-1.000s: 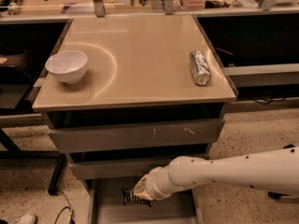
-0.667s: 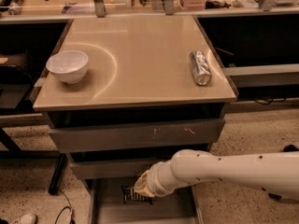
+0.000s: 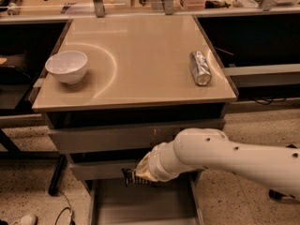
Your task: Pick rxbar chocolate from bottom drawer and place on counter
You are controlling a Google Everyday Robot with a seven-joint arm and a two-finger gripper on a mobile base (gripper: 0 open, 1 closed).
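Note:
My gripper (image 3: pixel 132 176) is at the end of the white arm (image 3: pixel 220 156) that reaches in from the right. It hangs just above the open bottom drawer (image 3: pixel 140 206), in front of the middle drawer's front. It is shut on the rxbar chocolate (image 3: pixel 141 180), a small black bar with pale lettering, held clear of the drawer's plain grey floor. The beige counter (image 3: pixel 140 46) is above, over the three drawers.
A white bowl (image 3: pixel 67 65) stands on the counter's left side and a silver can (image 3: pixel 200 67) lies on its right side. Two closed grey drawers (image 3: pixel 103 137) sit under the counter. Dark shelves flank the unit; cables lie on the speckled floor at left.
The arm and gripper have risen a little and shifted slightly right, carrying the black bar up from the drawer floor. Bowl and can have not moved.

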